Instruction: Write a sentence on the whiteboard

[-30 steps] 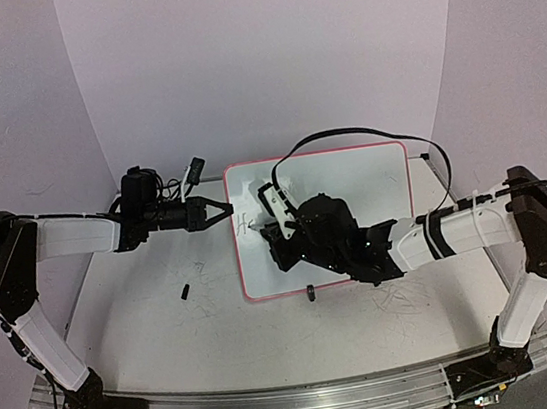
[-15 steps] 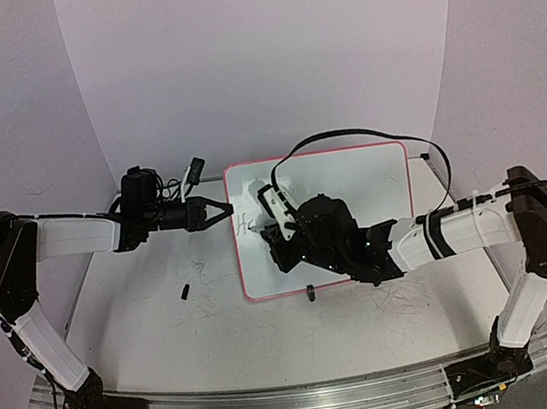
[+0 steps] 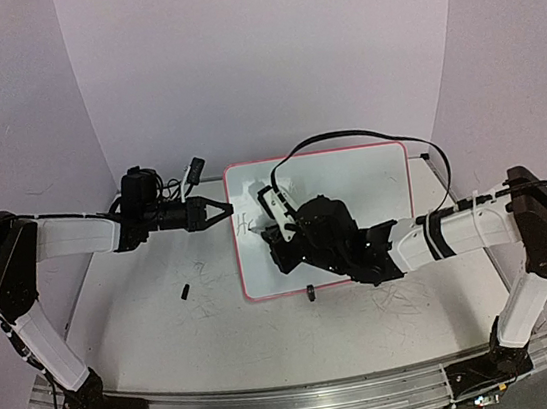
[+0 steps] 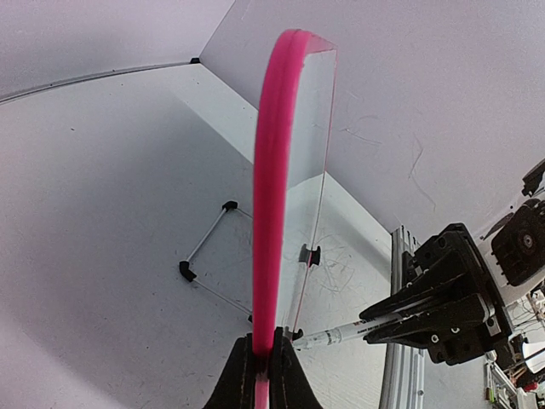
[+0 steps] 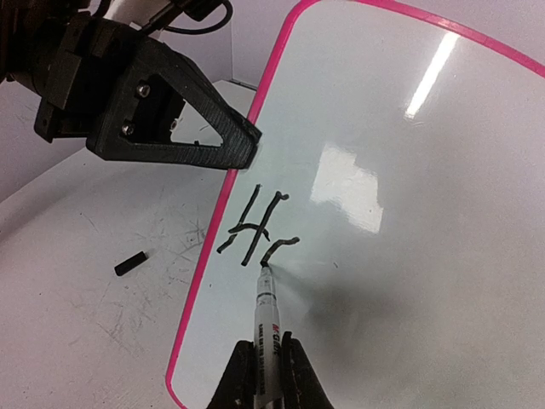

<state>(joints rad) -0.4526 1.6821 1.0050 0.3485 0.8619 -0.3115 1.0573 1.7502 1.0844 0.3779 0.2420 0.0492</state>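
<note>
The whiteboard (image 3: 352, 189) with a red rim stands tilted mid-table; it also shows in the right wrist view (image 5: 409, 213) and edge-on in the left wrist view (image 4: 271, 213). My left gripper (image 3: 226, 211) (image 4: 262, 362) is shut on the board's left rim. My right gripper (image 3: 279, 232) (image 5: 264, 366) is shut on a white marker (image 5: 266, 319), tip touching the board. The sentence (image 5: 255, 226) is a black "H" plus a short curved stroke, near the left rim.
A black marker cap (image 3: 184, 292) lies on the table left of the board, also in the right wrist view (image 5: 129, 264). A black clip foot (image 3: 310, 292) sits at the board's near edge. A wire stand (image 4: 209, 256) is behind the board. Grey scribbles mark the tabletop.
The right gripper has shifted slightly and the marker has added a short curved stroke after the "H". The left arm has not moved.
</note>
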